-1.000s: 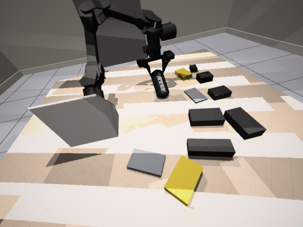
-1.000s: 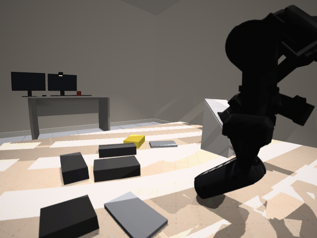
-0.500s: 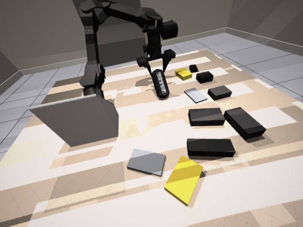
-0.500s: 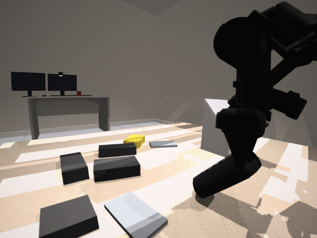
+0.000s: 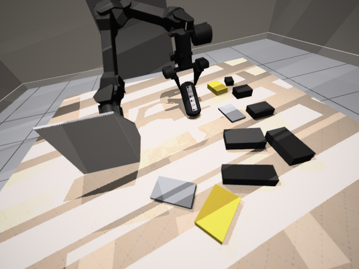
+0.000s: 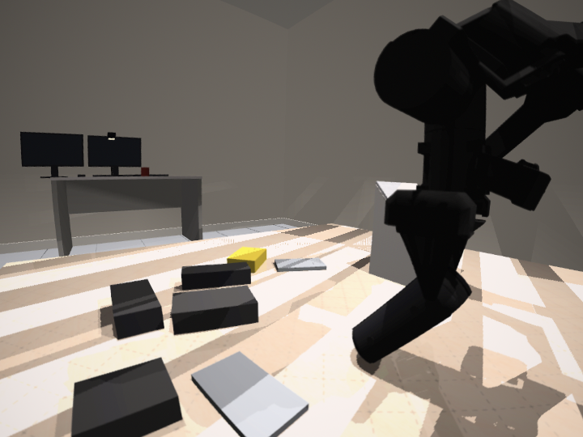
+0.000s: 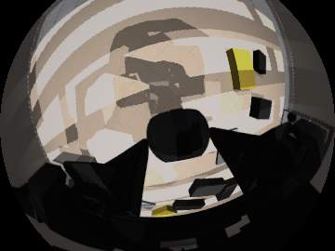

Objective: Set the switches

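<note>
The dark controller unit is held tilted, one end low near the bench. I cannot tell whether that end touches it. My gripper is shut on the unit, with a finger on each long side near its upper end. In the top view the underside faces the view and shows a white label with a row of small squares. Some look filled and some empty, but they are too small to read surely. The rocker switches are hidden in all views.
A large grey slanted panel stands near the arm's base. Several black blocks lie to one side of the unit, with a grey plate, another grey plate and yellow blocks.
</note>
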